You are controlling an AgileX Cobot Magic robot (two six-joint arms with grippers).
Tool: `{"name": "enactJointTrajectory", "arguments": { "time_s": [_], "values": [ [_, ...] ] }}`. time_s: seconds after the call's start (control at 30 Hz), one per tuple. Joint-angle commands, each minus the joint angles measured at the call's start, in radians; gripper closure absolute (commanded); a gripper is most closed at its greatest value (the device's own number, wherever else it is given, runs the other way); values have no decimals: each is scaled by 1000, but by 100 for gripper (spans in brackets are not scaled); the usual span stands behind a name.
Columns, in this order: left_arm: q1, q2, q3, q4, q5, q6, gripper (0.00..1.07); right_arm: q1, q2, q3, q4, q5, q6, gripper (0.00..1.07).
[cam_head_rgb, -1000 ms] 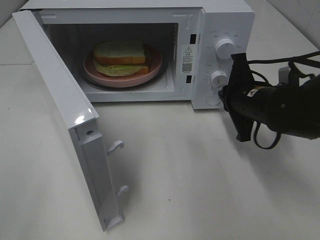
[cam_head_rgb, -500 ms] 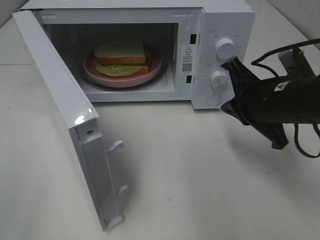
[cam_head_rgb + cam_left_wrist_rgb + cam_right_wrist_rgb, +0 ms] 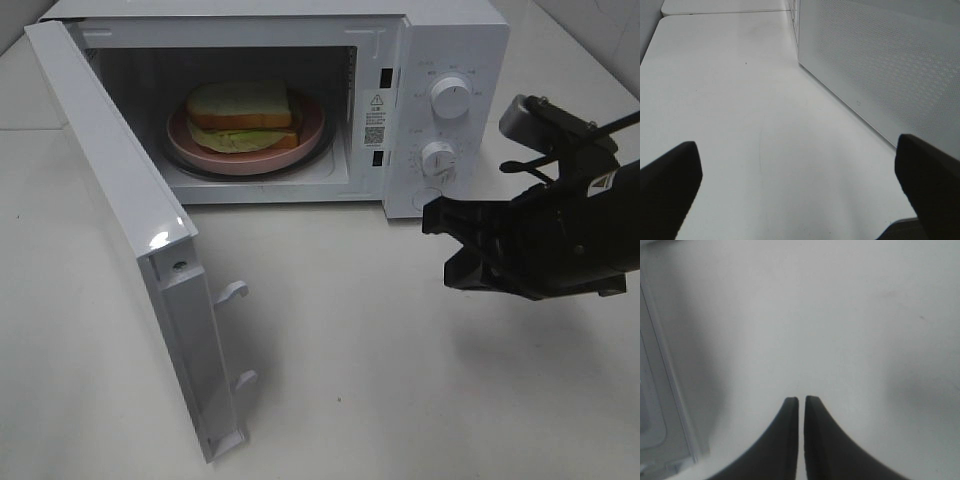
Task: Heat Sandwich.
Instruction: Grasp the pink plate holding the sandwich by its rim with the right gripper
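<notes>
One cream-bread, green-filled sandwich (image 3: 243,112); left end effector (image 3: 797,150) gapes, right end effector (image 3: 801,400) nearly closed, both empty.

microwave (image 3: 455,35): 1 | sandwich (image 3: 240,105): 1 | pink plate (image 3: 183,143): 1 | dial knobs (image 3: 452,97) (image 3: 438,157): 2 | hands (image 3: 797,160) (image 3: 801,402): 2

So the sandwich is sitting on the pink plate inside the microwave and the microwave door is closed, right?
Not quite. The sandwich is on the pink plate inside the microwave, but the door is swung wide open, not closed. The exterior high view shows it.
</notes>
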Motion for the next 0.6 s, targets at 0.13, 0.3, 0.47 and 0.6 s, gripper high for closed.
{"name": "enactJointTrajectory", "arguments": {
  "time_s": [0.13, 0.3, 0.47, 0.6],
  "values": [
    [4, -23, 3, 0, -3, -5, 3, -1, -14, -91, -175, 269, -25, 98],
    [4, -23, 3, 0, -3, -5, 3, -1, -14, -209, -332, 475, -30, 97],
    [4, -23, 3, 0, -3, -5, 3, -1, -9, -294, -436, 661, -186, 96],
    [4, -23, 3, 0, -3, -5, 3, -1, -9, -338, -474, 730, -475, 95]
  ]
}}
